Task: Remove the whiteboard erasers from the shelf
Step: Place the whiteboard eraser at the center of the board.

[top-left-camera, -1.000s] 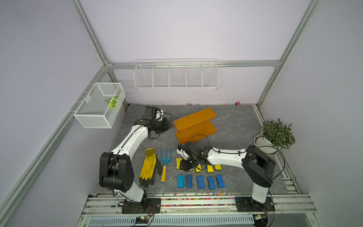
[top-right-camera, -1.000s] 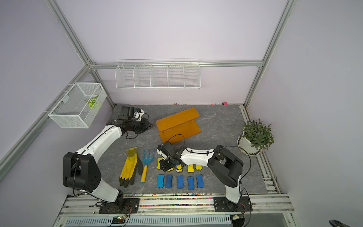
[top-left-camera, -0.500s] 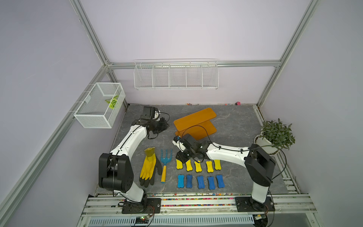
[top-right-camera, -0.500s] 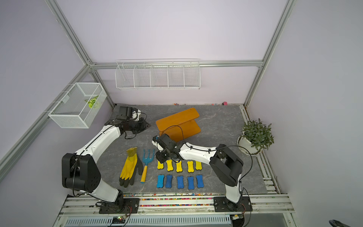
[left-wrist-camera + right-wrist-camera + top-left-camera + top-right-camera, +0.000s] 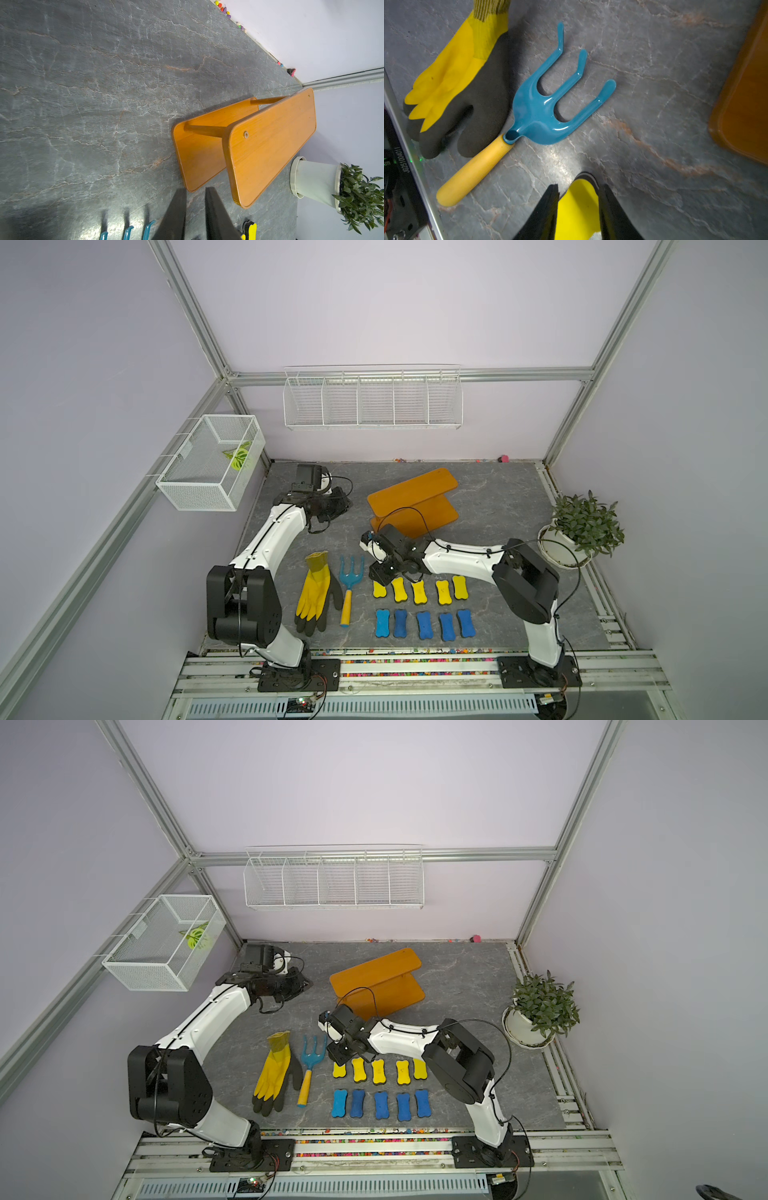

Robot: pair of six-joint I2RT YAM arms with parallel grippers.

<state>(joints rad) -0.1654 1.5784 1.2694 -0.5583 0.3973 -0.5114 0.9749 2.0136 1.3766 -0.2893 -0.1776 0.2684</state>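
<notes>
The orange-brown shelf (image 5: 411,499) (image 5: 376,979) stands at mid-table with both boards bare (image 5: 270,145). Several yellow whiteboard erasers (image 5: 419,592) lie in a row on the table in front of it. Several blue ones (image 5: 424,625) form a second row nearer the front edge. My right gripper (image 5: 380,572) (image 5: 579,185) hovers low over the leftmost yellow eraser (image 5: 579,207). Its fingers straddle the eraser, which rests on the table. My left gripper (image 5: 343,504) (image 5: 195,190) sits left of the shelf, fingers slightly apart with nothing between them.
A yellow and black glove (image 5: 313,593) and a blue hand rake (image 5: 349,585) lie left of the eraser rows. A potted plant (image 5: 582,531) stands at the right edge. A white wire rack (image 5: 372,400) and a mesh basket (image 5: 212,464) hang on the walls.
My right gripper has lifted and drawn back from among the yellow row to its left end, and its jaws have widened around the eraser. The left arm has barely moved.
</notes>
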